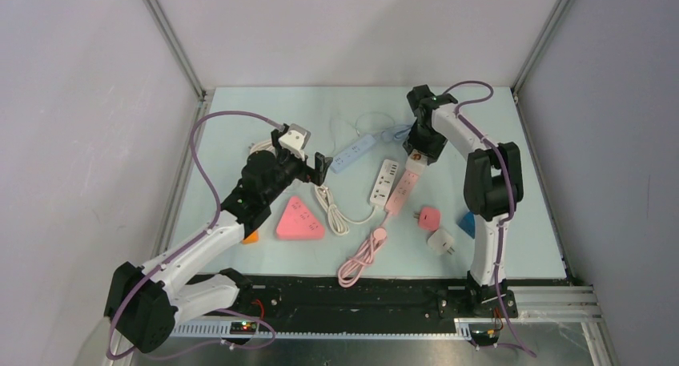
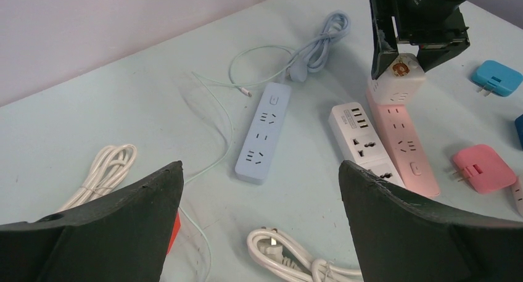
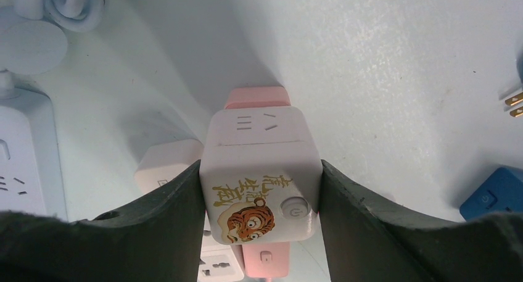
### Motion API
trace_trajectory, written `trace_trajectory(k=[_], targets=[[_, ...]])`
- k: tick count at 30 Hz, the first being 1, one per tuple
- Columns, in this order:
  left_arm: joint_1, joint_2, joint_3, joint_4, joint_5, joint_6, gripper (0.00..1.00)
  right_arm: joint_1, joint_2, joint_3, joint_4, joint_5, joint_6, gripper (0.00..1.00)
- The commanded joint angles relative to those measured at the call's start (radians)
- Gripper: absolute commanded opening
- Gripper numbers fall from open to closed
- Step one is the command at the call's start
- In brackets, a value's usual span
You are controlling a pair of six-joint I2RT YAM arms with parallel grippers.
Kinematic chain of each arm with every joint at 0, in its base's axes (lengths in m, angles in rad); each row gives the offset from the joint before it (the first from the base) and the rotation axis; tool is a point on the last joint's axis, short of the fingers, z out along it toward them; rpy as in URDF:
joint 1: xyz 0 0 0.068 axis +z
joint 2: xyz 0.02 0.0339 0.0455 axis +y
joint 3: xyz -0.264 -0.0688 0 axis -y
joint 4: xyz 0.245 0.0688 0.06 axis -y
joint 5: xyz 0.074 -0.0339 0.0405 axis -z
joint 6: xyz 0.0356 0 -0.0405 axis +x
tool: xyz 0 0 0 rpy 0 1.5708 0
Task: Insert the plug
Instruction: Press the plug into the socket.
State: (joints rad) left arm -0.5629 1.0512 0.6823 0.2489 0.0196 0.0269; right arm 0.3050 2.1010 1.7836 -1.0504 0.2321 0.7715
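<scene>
The plug [image 3: 262,171] is a white cube with a tiger sticker and a power button. My right gripper [image 3: 261,165] is shut on it, one finger on each side. The cube [image 2: 398,81] stands on the far end of the pink power strip [image 2: 404,146], pressed down against its top face. Its prongs are hidden. From above, the right gripper [image 1: 416,154] points down over the pink strip [image 1: 400,191]. My left gripper [image 1: 320,167] hovers open to the left, with nothing between its fingers [image 2: 148,202].
A white power strip [image 1: 383,181] lies beside the pink one, and a blue strip [image 1: 355,152] lies to its left. A coiled white cord [image 2: 290,254] lies under the left gripper. A pink triangle [image 1: 299,219] and pink [image 1: 429,217], white [image 1: 441,241] and blue [image 1: 467,223] adapters lie nearer the front.
</scene>
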Motion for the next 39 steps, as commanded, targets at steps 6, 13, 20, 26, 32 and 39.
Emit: trace_trajectory(k=[6,13,20,26,32,39], targets=[[-0.008,-0.016,0.003,0.018,-0.017,0.022,1.00,0.023,0.127,-0.141,-0.048,0.019,0.029,0.21],[-0.007,-0.026,-0.002,0.019,-0.030,0.024,1.00,0.035,0.167,-0.076,-0.091,0.031,0.016,0.24],[-0.009,-0.037,-0.002,0.016,-0.047,0.028,1.00,0.018,0.081,-0.038,-0.063,-0.005,0.005,0.58],[-0.009,-0.044,-0.003,0.013,-0.047,0.030,1.00,0.016,-0.018,-0.010,-0.017,-0.088,0.018,0.86],[-0.013,-0.049,-0.004,0.011,-0.051,0.033,1.00,0.013,-0.046,-0.008,-0.013,-0.093,0.007,0.88],[-0.019,-0.055,-0.007,0.011,-0.059,0.034,1.00,0.011,-0.045,-0.053,0.002,-0.072,0.010,0.69]])
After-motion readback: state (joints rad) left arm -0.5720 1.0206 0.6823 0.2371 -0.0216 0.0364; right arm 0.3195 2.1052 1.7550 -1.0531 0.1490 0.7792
